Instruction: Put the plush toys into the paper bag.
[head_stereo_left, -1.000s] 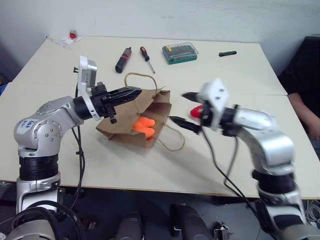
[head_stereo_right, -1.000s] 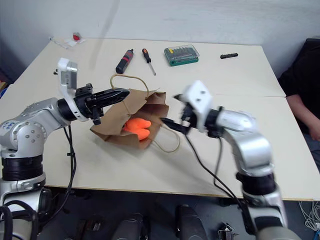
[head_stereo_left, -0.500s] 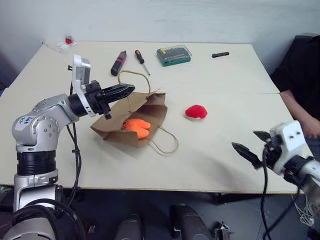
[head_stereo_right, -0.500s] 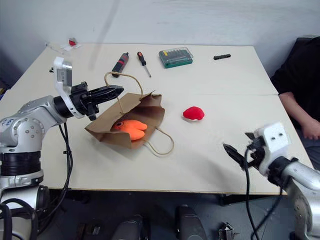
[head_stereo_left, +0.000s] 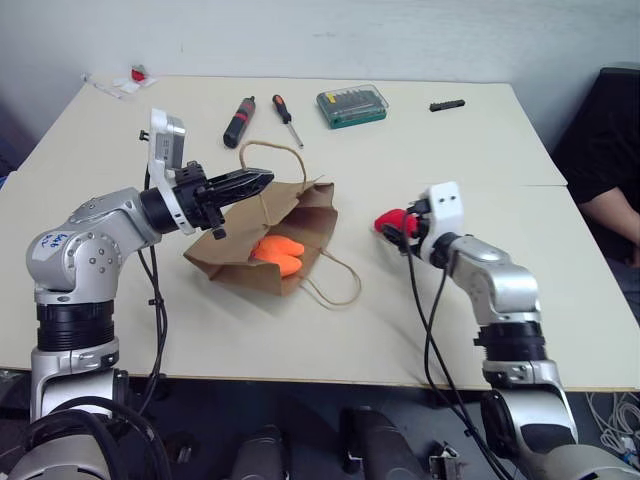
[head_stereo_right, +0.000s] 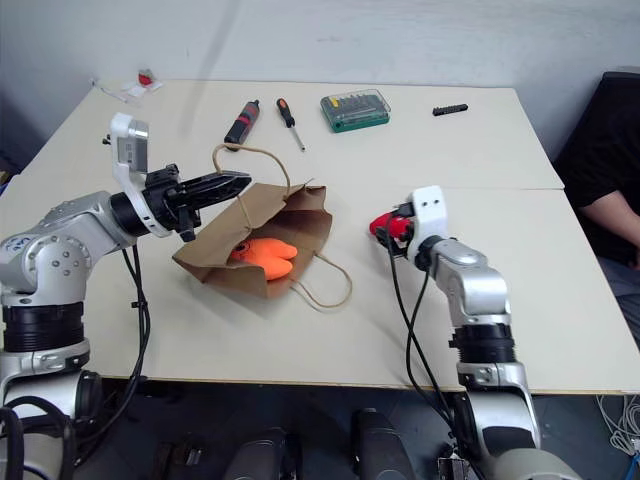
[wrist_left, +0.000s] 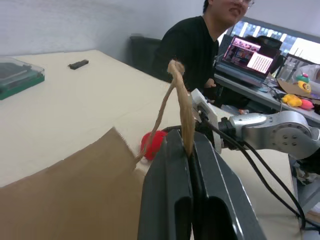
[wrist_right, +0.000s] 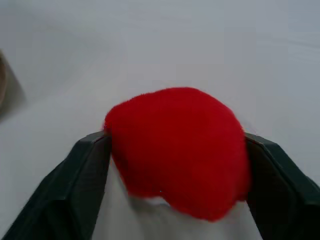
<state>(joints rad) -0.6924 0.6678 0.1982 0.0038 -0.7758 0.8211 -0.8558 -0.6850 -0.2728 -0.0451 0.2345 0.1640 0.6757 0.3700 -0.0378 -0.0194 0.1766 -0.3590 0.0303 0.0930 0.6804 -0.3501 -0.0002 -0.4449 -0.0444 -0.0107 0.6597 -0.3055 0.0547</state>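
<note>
The brown paper bag (head_stereo_left: 285, 215) lies on its side on the table with its mouth facing me. My left gripper (head_stereo_left: 258, 181) is shut on one loop handle (wrist_left: 181, 95) and holds it up. An orange plush toy (head_stereo_left: 278, 253) sits inside the bag's mouth. To the right of the bag, a red plush toy (wrist_right: 172, 135) rests on the table. My right gripper (head_stereo_left: 393, 229) is around it, one finger (wrist_right: 87, 170) against each side of it.
At the back of the table (head_stereo_left: 430, 150) lie a black-and-red tool (head_stereo_left: 246, 119), a screwdriver (head_stereo_left: 288, 116), a green bit case (head_stereo_left: 352, 105) and a small black part (head_stereo_left: 447, 105). A red-and-white scrap (head_stereo_left: 135, 77) lies far left. A person (head_stereo_left: 615, 160) sits at the right.
My right arm has swung in from the table's near right edge to the red toy, and its fingers have narrowed onto it. The left gripper still holds the handle. The camera shifted.
</note>
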